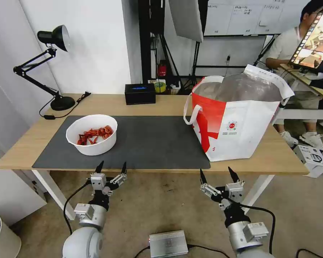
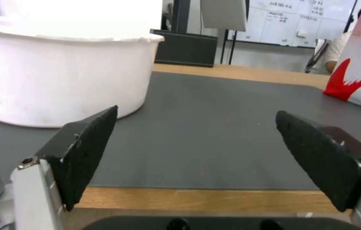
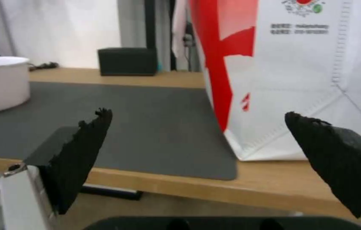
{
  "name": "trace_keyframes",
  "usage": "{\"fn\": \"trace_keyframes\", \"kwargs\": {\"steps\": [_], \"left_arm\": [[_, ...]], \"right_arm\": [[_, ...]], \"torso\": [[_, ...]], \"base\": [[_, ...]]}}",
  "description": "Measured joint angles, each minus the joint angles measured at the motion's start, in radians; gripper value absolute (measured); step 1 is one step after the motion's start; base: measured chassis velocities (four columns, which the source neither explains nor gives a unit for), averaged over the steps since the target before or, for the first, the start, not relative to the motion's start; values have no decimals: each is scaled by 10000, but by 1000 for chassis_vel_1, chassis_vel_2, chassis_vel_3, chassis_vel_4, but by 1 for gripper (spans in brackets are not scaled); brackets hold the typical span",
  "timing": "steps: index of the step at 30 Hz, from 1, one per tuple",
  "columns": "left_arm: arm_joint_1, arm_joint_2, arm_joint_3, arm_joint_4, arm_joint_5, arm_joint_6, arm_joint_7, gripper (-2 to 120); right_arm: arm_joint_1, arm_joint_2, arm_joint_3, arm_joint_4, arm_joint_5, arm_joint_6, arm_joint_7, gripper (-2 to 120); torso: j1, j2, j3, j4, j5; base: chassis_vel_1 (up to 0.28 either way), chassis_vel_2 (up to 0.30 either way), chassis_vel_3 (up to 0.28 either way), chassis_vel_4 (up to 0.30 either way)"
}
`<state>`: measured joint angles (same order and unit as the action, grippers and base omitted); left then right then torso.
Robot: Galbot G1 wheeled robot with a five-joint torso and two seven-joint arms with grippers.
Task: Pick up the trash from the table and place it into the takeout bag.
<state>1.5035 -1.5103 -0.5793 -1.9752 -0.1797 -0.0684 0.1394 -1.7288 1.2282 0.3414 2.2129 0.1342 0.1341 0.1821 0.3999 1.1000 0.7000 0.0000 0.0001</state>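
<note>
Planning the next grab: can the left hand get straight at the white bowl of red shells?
Probably yes. The left hand is open at the table's near edge, right in front of the bowl, with bare mat between them. The bag stands well off to the right.

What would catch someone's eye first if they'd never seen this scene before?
Probably the big red-and-white takeout bag, standing open at the right end of the table. Next, the white bowl of red shells on the left of the dark mat, with the open left gripper and right gripper poised just before the near edge.
</note>
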Motion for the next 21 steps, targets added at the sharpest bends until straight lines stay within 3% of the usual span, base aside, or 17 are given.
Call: {"fn": "trace_keyframes", "kwargs": {"steps": [13,21], "left_arm": [[-87,25,-42,-46,-98,88,-32,100],[-224,363,-299,-673,-453,636,-286,100]], "right_arm": [[-36,111,69,-222,-122,376,-71,100],[-36,114,74,-230,-124,379,-62,100]], "torso": [[0,0,0,0,-1],[0,0,0,0,-2]], "base": [[0,0,0,0],[0,0,0,0]]}}
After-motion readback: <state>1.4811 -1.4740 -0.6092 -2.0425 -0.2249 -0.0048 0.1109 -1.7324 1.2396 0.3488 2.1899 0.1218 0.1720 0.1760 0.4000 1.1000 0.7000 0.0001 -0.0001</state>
